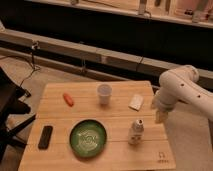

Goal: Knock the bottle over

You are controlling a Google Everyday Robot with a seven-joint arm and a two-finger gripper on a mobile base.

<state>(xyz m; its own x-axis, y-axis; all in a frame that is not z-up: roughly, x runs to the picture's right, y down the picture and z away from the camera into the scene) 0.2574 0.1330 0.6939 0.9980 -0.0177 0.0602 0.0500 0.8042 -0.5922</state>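
- Firstly, nearest: pale wooden slat table (pixel 60 157); on it a round green plate (pixel 88 139), glossy, swirl-patterned; a flat black oblong (pixel 45 137) to its left
- Just right of the plate, the bottle (pixel 136 131): upright, whitish plastic, narrow neck, pale cap; looks light, so I judge it will tip easily
- Beyond it, rightward at the table's edge, my gripper (pixel 160 116) hangs from the smooth white arm (pixel 177 85); near the bottle, not touching; wide or narrow, cannot tell
- Step: approach, no contact yet; next calls for a sideways sweep into the bottle's upper half
- Farther: white flat block (pixel 136 102); translucent cup (pixel 104 93); orange carrot-shaped piece (pixel 68 99)
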